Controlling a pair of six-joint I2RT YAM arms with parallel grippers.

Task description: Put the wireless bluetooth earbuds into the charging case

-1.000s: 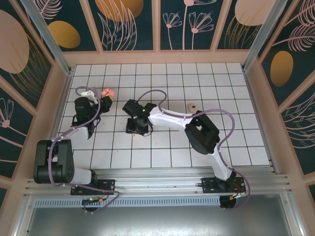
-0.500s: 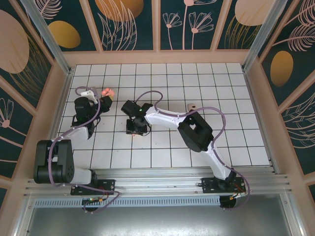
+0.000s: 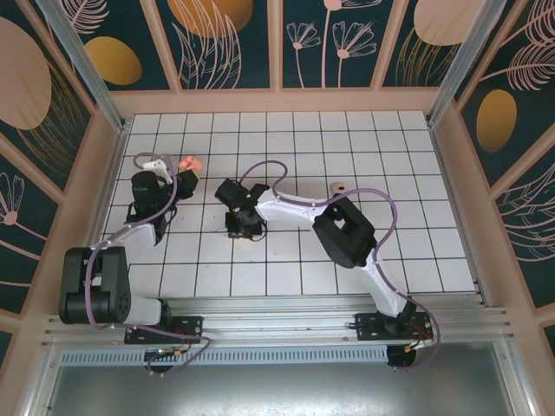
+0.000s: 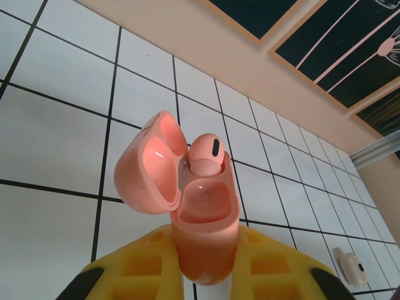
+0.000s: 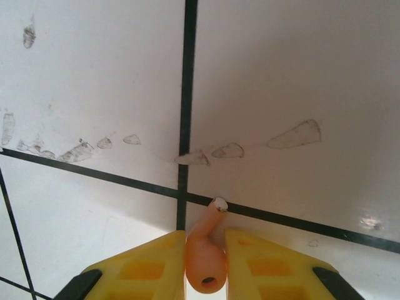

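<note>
Above the white tiled table (image 3: 390, 251), the right arm (image 3: 347, 230) reaches left, its right gripper (image 5: 205, 247) closed on a tiny pink stemmed plastic earbud (image 5: 204, 265). The left gripper (image 4: 206, 269) clamps the open salmon-pink rounded charging case (image 4: 206, 212); its wrist view reveals a second pink earbud (image 4: 206, 153) seated inside.

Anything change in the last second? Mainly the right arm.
The right hand closed on the loose earbud against the tiled table, and the right arm swung its elbow a little to the left. Unchanged: the left hand grips the open case with the seated earbud in it, and the small pale piece lies where it was.
</note>
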